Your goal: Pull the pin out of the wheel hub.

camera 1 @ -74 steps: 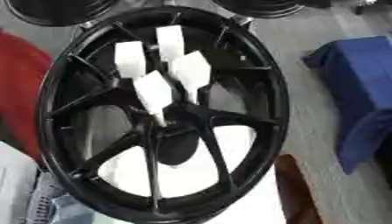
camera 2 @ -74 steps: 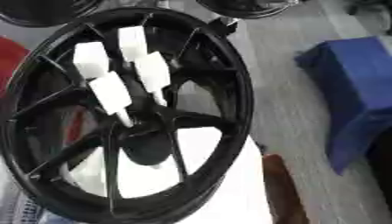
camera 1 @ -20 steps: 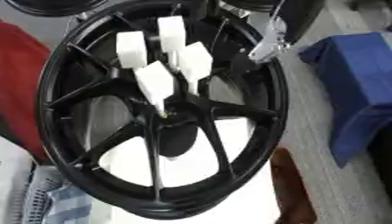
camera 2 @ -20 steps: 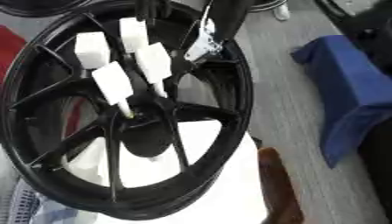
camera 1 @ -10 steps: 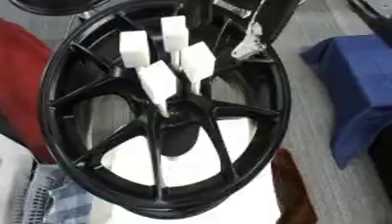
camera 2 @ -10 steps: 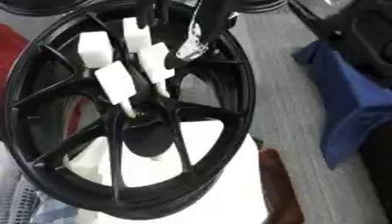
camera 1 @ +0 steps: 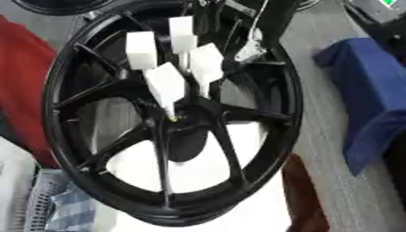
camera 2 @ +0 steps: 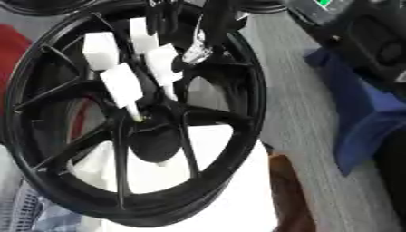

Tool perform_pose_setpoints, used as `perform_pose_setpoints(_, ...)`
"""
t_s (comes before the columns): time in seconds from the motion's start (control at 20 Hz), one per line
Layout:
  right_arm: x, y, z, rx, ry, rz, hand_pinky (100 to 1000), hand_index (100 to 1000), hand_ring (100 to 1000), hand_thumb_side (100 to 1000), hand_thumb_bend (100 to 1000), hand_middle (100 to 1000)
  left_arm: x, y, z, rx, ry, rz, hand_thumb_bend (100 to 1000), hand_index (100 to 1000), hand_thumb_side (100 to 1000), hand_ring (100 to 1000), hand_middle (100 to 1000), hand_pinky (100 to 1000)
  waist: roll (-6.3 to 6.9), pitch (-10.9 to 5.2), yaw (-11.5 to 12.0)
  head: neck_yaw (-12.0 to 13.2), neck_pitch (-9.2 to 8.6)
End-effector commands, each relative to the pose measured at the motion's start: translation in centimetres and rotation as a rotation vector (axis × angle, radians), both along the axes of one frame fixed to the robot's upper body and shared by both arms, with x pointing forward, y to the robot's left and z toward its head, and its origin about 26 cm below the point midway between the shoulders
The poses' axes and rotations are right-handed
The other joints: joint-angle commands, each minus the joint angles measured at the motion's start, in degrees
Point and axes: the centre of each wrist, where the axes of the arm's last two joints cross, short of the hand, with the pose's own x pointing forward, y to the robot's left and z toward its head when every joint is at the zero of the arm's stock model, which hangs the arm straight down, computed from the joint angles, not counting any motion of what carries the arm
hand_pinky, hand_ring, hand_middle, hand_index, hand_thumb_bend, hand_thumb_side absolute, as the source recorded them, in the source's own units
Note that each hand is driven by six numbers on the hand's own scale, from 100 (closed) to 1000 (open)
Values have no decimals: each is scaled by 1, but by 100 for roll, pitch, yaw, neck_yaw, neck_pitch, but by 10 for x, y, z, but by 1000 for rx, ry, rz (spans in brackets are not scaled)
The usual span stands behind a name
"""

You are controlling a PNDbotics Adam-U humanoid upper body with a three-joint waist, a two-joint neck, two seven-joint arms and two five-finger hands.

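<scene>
A black spoked wheel hub [camera 1: 57,90] lies flat and fills most of both eye views. Several white block-headed pins stand tilted in a cluster above its centre bore [camera 1: 187,136]. The nearest pin [camera 1: 166,84] reaches down with its thin tip to the centre. Another [camera 1: 206,63] is to its right, one [camera 1: 141,50] to its left, and one [camera 1: 182,32] at the far side. My right hand [camera 2: 208,18], black with a silver part [camera 2: 196,52], comes in from the top. It hangs over the far rim, right beside the far pin. My left hand shows nowhere.
A blue cloth [camera 1: 373,90] lies to the right on the grey floor. Red fabric [camera 1: 20,90] is at the left. The wheel rests on a white surface [camera 1: 238,204], with a brown object [camera 1: 303,195] at its right and a grey basket [camera 1: 40,204] at the lower left.
My right hand has come in from the upper right and moved left and down, from above the rim to close beside the far pins. The pins have kept their places in the wheel.
</scene>
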Motion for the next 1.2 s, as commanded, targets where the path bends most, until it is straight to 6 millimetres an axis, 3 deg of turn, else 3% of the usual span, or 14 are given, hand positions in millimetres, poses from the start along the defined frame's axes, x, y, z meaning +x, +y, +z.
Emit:
perform_pose_setpoints(0.05, 0, -4, 5, -5, -20, -10, 866, 774, 723, 307, 446, 705, -3, 2, 14, 17, -35, 0, 550, 755, 655, 780, 688, 753, 9, -84, 16, 22, 31)
perform_pose_setpoints(1.2, 20, -16, -14, -19, 25, -70, 862, 763, 717, 309, 436, 694, -2, -1, 15, 5, -40, -15, 537, 754, 663, 780, 687, 756, -18, 8, 141, 44, 31)
